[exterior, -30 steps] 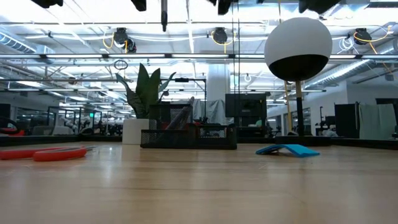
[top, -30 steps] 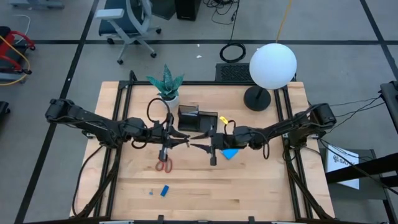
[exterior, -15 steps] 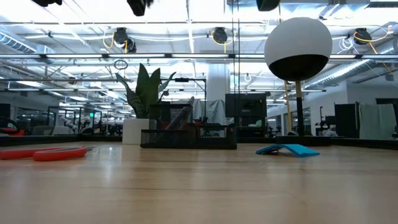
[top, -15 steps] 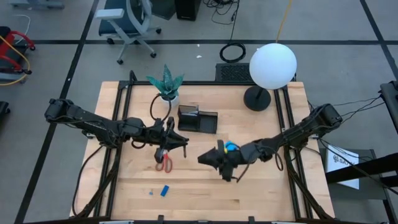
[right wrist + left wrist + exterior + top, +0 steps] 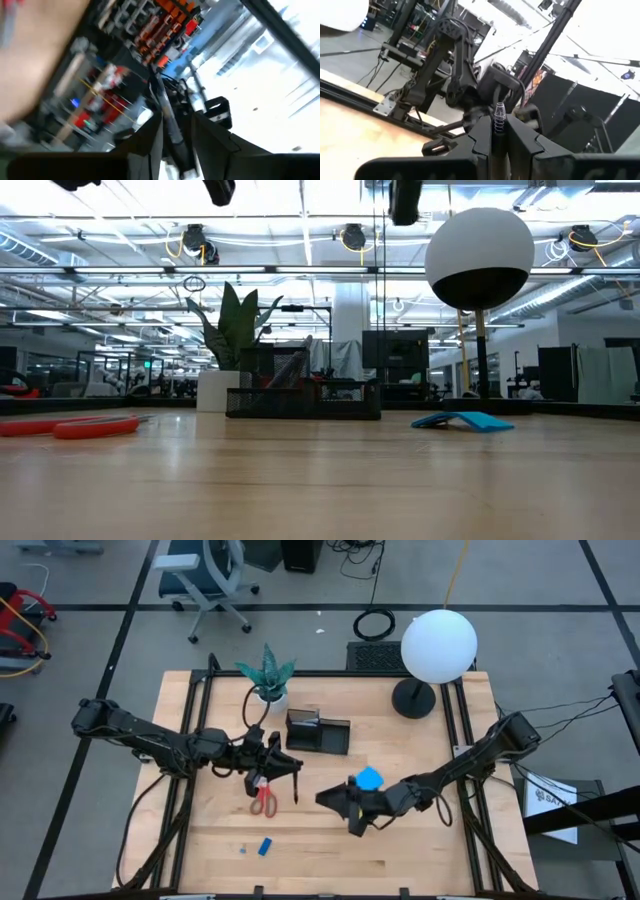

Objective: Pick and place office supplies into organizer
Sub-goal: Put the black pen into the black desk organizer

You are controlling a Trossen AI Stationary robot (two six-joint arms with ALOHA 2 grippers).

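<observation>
My left gripper (image 5: 296, 767) hovers above the table's middle, just in front of the black organizer (image 5: 318, 732), and is shut on a thin dark pen (image 5: 298, 788). My right gripper (image 5: 338, 803) hovers nearer the near edge, beside the blue notepad (image 5: 370, 778), part open and empty. The red-handled scissors (image 5: 263, 802) lie flat on the table below the left gripper. The tiny blue block (image 5: 265, 846) lies near the near edge. In the low view the scissors (image 5: 75, 425), organizer (image 5: 303, 400) and notepad (image 5: 465, 421) rest on the table. My left gripper pinches the pen between its two fingers (image 5: 482, 142); the pen's ribbed end (image 5: 499, 117) sticks out past the fingertips. The pen is lifted clear of the table. My right gripper holds nothing between its two fingers (image 5: 150, 137).
A green potted plant (image 5: 268, 675) stands behind the organizer on its left. The white globe lamp (image 5: 438, 645) and its round base (image 5: 413, 698) stand at the far right. Bare wood lies along the near edge (image 5: 420, 860).
The two grippers stood close together above the table's middle. The right gripper has since drawn away toward the near edge, uncovering the blue notepad. The left gripper has stayed in nearly the same place.
</observation>
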